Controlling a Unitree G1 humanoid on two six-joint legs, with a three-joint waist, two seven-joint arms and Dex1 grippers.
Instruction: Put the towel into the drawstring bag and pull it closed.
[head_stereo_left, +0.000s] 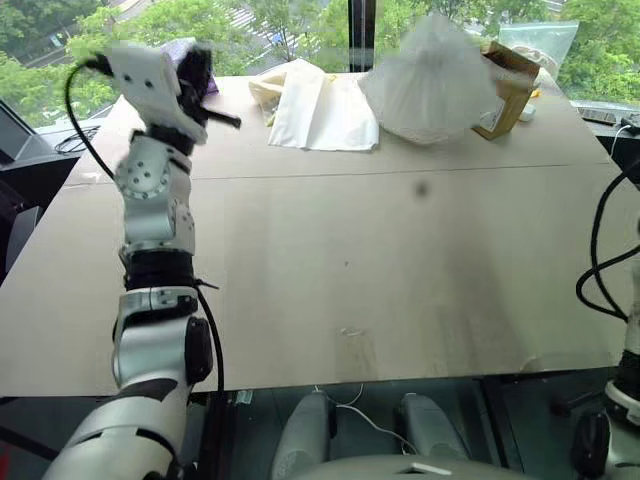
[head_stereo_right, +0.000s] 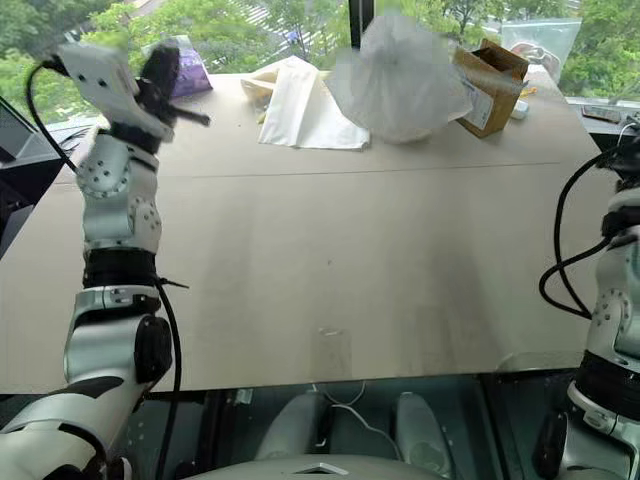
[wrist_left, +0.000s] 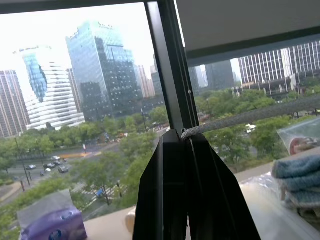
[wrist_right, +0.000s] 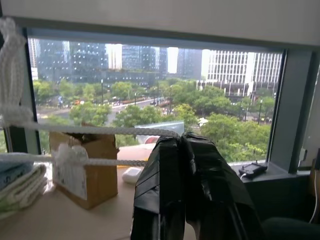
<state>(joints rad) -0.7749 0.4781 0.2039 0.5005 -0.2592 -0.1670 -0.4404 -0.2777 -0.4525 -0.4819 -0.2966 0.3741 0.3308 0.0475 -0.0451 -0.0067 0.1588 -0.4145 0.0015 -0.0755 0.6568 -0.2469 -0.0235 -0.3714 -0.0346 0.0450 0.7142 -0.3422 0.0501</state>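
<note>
The drawstring bag (head_stereo_left: 432, 82) hangs in the air above the far side of the table (head_stereo_left: 330, 270), bulging and blurred, its bottom just over the tabletop near a cardboard box (head_stereo_left: 508, 90). Folded towels can be made out in the wrist views (whether one sits inside the bulging pouch cannot be told).

The left gripper (wrist_left: 186, 137) is raised at the far left of the table, fingers pressed together on a white cord (wrist_left: 250, 116) that runs from the fingertips off toward the bag. In the right wrist view the right gripper (wrist_right: 181, 139) has its taped black fingers close together, with a second cord (wrist_right: 100, 131) stretched taut from the fingertips across to a thick twist of rope at the frame's edge; another strand (wrist_right: 105, 162) runs below it. The fingers look closed on that cord, though the contact point itself is hard to read.

On the table beyond the bag lie a flat white cloth bag (head_stereo_left: 322, 108) and a cream item beside it. A purple tissue pack (head_stereo_right: 186, 70) sits at the far left corner, behind the left gripper. A stack of blue and pale folded towels (wrist_left: 300, 182) rests at the table's far edge, by a clear plastic bag (head_stereo_left: 540, 40). A small white object (wrist_right: 132, 174) lies next to the box
</note>
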